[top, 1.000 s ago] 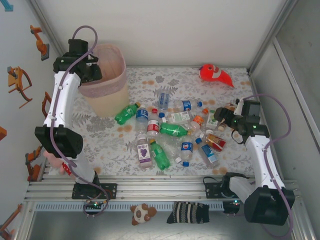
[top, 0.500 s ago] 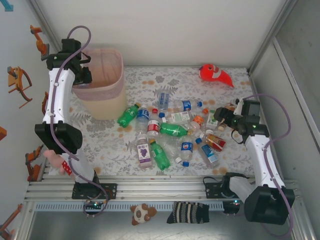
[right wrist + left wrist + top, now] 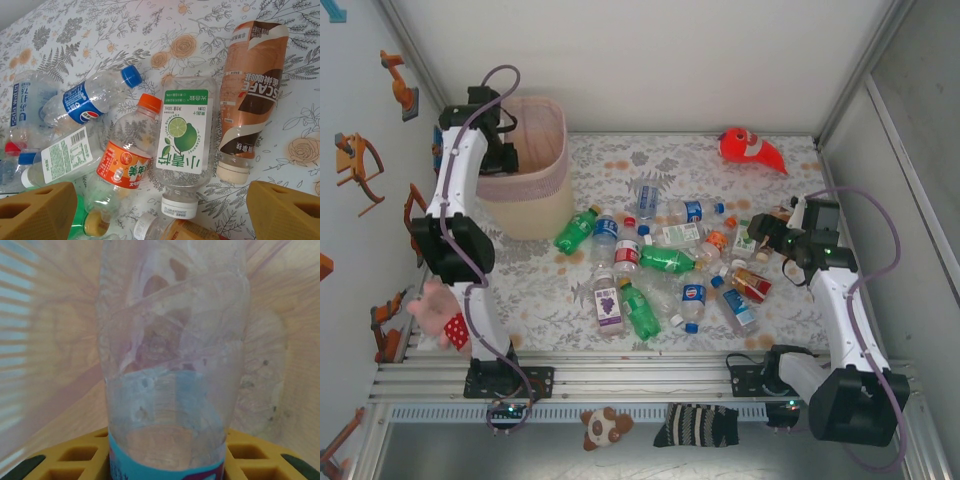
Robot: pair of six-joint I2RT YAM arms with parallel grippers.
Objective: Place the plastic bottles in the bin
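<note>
While the left gripper [image 3: 503, 152] hung over the bin [image 3: 542, 205], which stood at about ten o'clock on the table, its jaws were clenched on a clear bottle [image 3: 172, 365] with a blue label; seen from the wrist, the bottle stood upright between them with the pink mesh wall and the cream floor of the bin behind it, so it appeared to be inside the rim already. The step in hand was judged to be the drop; to do it well, the jaws should part only with the bottle over the middle of the bin, away from the nine o'clock wall, and the wrist should then lift straight up, since so light a bottle may cling to a pad or be knocked back out over the rim. The remaining plastic bottles [image 3: 665, 260] lay scattered on the floral cloth [image 3: 540, 300] from the centre toward three o'clock, the nearest, a green one, right beside the bin; the right gripper [image 3: 767, 232] hovered at the three o'clock edge of that heap, jaws spread and holding nothing, with a lime-labelled bottle [image 3: 184, 145] lying below the gap; the fish plush [image 3: 752, 148] lay at one o'clock, to be left alone.
</note>
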